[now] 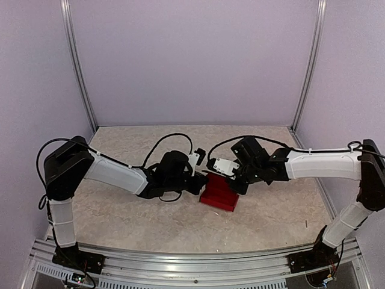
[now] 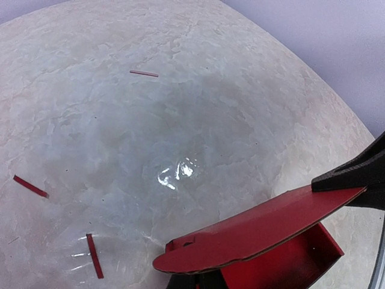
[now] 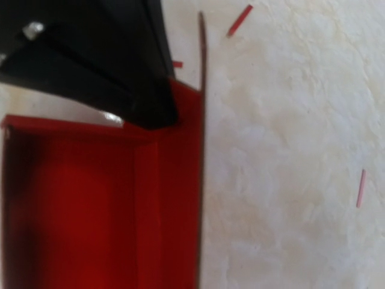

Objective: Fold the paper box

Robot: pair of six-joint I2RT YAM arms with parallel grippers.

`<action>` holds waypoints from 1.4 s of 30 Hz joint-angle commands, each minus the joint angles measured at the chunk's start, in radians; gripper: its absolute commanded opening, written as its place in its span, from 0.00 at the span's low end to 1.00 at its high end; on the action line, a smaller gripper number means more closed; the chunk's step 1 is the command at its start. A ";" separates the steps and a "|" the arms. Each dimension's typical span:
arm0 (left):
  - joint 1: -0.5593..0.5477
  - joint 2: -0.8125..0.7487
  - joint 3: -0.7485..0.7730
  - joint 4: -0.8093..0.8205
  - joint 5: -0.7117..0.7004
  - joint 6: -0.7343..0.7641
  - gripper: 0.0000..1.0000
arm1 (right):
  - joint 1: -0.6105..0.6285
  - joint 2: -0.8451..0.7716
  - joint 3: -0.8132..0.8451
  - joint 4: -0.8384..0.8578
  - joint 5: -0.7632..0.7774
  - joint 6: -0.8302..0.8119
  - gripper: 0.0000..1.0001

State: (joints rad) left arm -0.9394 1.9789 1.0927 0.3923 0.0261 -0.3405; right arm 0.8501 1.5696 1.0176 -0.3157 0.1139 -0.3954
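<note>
The paper box point(image 1: 219, 194) is bright red card, partly formed into an open tray, and sits mid-table between both arms. In the left wrist view a long rounded flap point(image 2: 258, 232) rises over the tray point(image 2: 295, 265). My left gripper point(image 1: 203, 180) is at the box's left side, and the flap hides its fingers. My right gripper point(image 1: 231, 180) is at the box's right side. Its black fingers point(image 2: 352, 177) close on the flap's far end. The right wrist view shows the tray's inside point(image 3: 90, 205) and the flap edge-on point(image 3: 201, 150).
Thin red card scraps lie on the marbled table point(image 1: 120, 217): three in the left wrist view point(image 2: 144, 73) point(image 2: 30, 186) point(image 2: 94, 256) and three in the right wrist view point(image 3: 240, 20) point(image 3: 361, 188). Purple walls enclose the table's back and sides.
</note>
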 commanded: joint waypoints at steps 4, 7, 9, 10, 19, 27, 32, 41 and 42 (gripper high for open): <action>-0.095 0.026 0.012 0.038 0.011 -0.066 0.00 | 0.051 -0.064 -0.074 0.140 0.007 0.029 0.00; -0.108 0.018 0.003 0.049 0.004 -0.078 0.00 | 0.058 -0.059 -0.074 0.142 0.018 0.029 0.00; -0.108 0.012 0.016 0.040 0.005 -0.089 0.00 | 0.061 -0.058 -0.073 0.149 0.024 0.028 0.00; -0.107 0.009 0.030 0.025 0.002 -0.095 0.00 | 0.062 -0.058 -0.074 0.154 0.027 0.029 0.00; -0.106 0.035 0.126 -0.071 0.044 -0.174 0.00 | 0.065 -0.070 -0.070 0.184 0.083 0.044 0.00; -0.127 0.047 0.098 -0.060 0.021 -0.203 0.00 | 0.067 -0.080 -0.096 0.222 0.091 0.047 0.00; -0.153 0.051 0.081 -0.041 -0.009 -0.226 0.00 | 0.088 -0.083 -0.118 0.253 0.119 0.040 0.00; -0.220 0.048 0.018 -0.051 -0.129 -0.252 0.00 | 0.163 -0.101 -0.158 0.253 0.145 -0.013 0.00; -0.226 0.038 -0.009 -0.042 -0.142 -0.254 0.00 | 0.168 -0.108 -0.166 0.259 0.147 -0.018 0.00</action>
State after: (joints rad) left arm -1.0592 2.0060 1.1553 0.3126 -0.2146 -0.5491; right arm 0.9588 1.4883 0.8772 -0.2111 0.3336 -0.3756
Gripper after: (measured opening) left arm 0.021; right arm 0.009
